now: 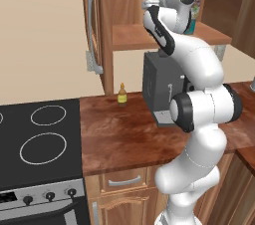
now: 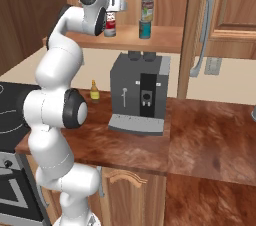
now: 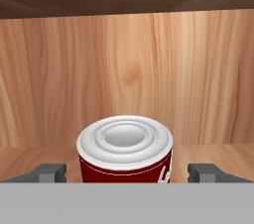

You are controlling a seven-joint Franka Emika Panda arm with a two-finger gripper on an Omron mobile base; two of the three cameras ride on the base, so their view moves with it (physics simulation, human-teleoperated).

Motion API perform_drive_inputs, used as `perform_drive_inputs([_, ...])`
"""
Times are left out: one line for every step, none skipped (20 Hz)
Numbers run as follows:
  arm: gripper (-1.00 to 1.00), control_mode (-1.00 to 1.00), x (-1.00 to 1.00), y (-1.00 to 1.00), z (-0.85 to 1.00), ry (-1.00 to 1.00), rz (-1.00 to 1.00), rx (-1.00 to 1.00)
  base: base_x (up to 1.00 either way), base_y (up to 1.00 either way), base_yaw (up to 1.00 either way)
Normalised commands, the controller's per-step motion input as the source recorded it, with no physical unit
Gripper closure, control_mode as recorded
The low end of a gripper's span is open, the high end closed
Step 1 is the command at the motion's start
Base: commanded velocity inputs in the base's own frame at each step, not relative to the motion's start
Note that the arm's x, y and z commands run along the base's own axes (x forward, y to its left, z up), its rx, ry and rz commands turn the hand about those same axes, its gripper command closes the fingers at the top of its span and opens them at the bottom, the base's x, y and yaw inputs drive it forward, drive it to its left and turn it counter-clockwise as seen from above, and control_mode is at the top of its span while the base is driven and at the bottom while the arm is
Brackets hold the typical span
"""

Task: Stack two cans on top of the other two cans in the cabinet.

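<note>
- Here, a white robot arm rises from in front of a wooden worktop (image 2: pixel 200 135), bends back at its elbow, then reaches up and forward to the shelf of the brown wooden wall cabinet (image 2: pixel 165 40).
- The wrist is level with the shelf, and the hand points horizontally into the cabinet.
- In the hand view, the two dark fingers (image 3: pixel 49 172) are spread wide, one on each side of the dark red can with a white label (image 3: pixel 125 156). A gap shows between each finger and the can.
- The dark red can's silver lid faces up, and the cabinet's wooden back wall stands behind it.
- From the right base view, the dark red can (image 2: pixel 110 24) sits just beyond the hand, standing on the shelf.
- Further right on the shelf, the green-labelled can (image 2: pixel 147 10) stands upright on top of the teal can (image 2: pixel 145 29).
- Below the shelf, a grey coffee machine (image 2: pixel 140 92) and a small yellow bottle (image 2: pixel 94 91) stand on the worktop.
</note>
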Motion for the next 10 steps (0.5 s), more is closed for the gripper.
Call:
perform_drive_inputs([-1.00, -1.00, 0.00, 0.00, 0.00, 0.00, 0.00, 0.00, 0.00, 0.00, 0.00])
perform_drive_inputs([-1.00, -1.00, 0.00, 0.00, 0.00, 0.00, 0.00, 0.00, 0.00, 0.00, 0.00])
perform_drive_inputs([-1.00, -1.00, 0.00, 0.00, 0.00, 0.00, 0.00, 0.00, 0.00, 0.00, 0.00])
perform_drive_inputs([-1.00, -1.00, 0.00, 0.00, 0.00, 0.00, 0.00, 0.00, 0.00, 0.00, 0.00])
perform_drive_inputs([-1.00, -1.00, 0.00, 0.00, 0.00, 0.00, 0.00, 0.00, 0.00, 0.00, 0.00])
perform_drive_inputs([-1.00, -1.00, 0.00, 0.00, 0.00, 0.00, 0.00, 0.00, 0.00, 0.00, 0.00])
perform_drive_inputs([-1.00, -1.00, 0.00, 0.00, 0.00, 0.00, 0.00, 0.00, 0.00, 0.00, 0.00])
perform_drive_inputs([-1.00, -1.00, 0.00, 0.00, 0.00, 0.00, 0.00, 0.00, 0.00, 0.00, 0.00])
perform_drive_inputs([-1.00, -1.00, 0.00, 0.00, 0.00, 0.00, 0.00, 0.00, 0.00, 0.00, 0.00])
perform_drive_inputs([-1.00, -1.00, 0.00, 0.00, 0.00, 0.00, 0.00, 0.00, 0.00, 0.00, 0.00])
